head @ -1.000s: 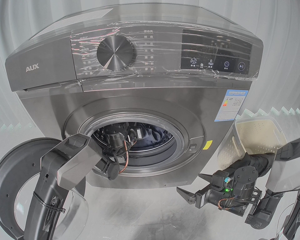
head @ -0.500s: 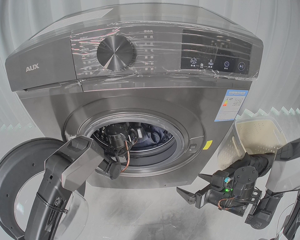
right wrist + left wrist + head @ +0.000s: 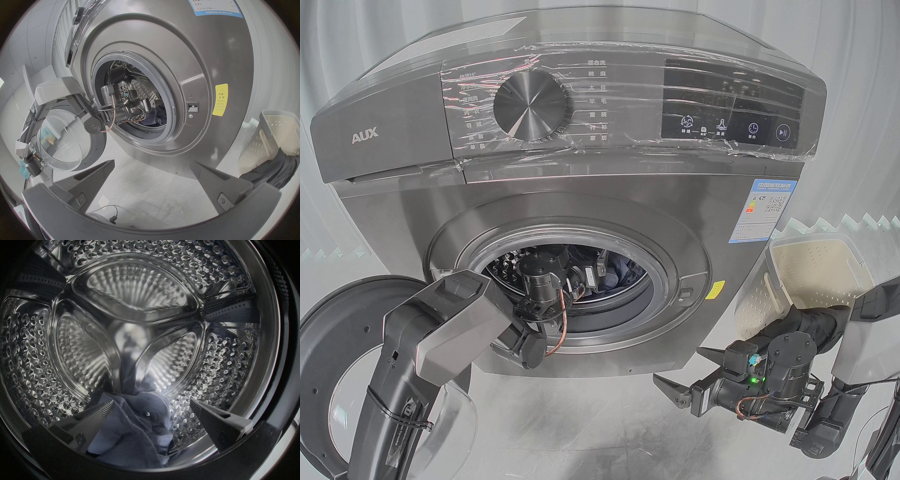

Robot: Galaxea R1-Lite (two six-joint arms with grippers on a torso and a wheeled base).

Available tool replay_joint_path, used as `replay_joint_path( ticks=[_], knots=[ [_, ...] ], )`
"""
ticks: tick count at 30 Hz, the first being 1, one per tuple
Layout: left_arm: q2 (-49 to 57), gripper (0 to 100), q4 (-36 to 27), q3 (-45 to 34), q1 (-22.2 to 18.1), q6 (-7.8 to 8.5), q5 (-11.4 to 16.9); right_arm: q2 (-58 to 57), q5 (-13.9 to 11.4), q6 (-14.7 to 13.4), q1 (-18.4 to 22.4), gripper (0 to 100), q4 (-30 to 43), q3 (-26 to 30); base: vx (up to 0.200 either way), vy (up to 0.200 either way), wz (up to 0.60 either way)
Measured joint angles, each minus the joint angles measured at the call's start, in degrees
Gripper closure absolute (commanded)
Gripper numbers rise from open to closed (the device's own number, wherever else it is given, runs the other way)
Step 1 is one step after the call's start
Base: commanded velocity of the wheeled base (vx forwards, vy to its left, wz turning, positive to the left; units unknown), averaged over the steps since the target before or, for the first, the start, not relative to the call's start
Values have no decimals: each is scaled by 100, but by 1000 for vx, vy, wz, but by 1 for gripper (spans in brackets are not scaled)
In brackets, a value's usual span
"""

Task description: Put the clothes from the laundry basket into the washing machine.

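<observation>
The grey washing machine (image 3: 650, 206) stands with its round door (image 3: 337, 350) swung open to the left. My left gripper (image 3: 595, 267) (image 3: 151, 402) is inside the drum, open, with nothing pinched between its fingers. A dark blue garment (image 3: 134, 427) (image 3: 617, 270) lies crumpled on the drum floor just beneath and beyond the fingertips. My right gripper (image 3: 678, 365) (image 3: 151, 162) hangs open and empty low in front of the machine, right of the drum mouth. The cream laundry basket (image 3: 819, 269) (image 3: 281, 131) leans at the machine's right side; its visible inside looks bare.
The open door's glass bowl (image 3: 62, 140) juts out on the left beside my left arm. Bare grey floor (image 3: 600, 419) spreads in front of the machine. Dark fabric (image 3: 275, 168) shows in front of the basket; I cannot tell what it is.
My left wrist has shifted slightly right and down at the drum mouth and turned a little. The right arm has stayed where it was.
</observation>
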State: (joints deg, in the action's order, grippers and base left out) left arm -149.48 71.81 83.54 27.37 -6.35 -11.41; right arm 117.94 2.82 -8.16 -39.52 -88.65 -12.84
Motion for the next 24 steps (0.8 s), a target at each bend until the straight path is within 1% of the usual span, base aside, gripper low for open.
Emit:
replay_joint_path(
  ticks=[8, 13, 19, 24],
  knots=[
    [508, 0, 2, -510, 317, 37, 0, -11, 2, 0, 0, 0, -2, 0, 0, 0, 0],
    [684, 0, 69, -791, 452, 59, 0, -20, 2, -2, 0, 0, -2, -2, 0, 0, 0],
    [828, 0, 151, -1075, 523, 59, -5, -24, 7, 0, 0, 0, 0, 2, 0, 0, 0],
    [1029, 0, 336, -1737, 581, 52, -2, -28, 7, -2, 0, 0, 0, 13, 0, 0, 0]
  ],
)
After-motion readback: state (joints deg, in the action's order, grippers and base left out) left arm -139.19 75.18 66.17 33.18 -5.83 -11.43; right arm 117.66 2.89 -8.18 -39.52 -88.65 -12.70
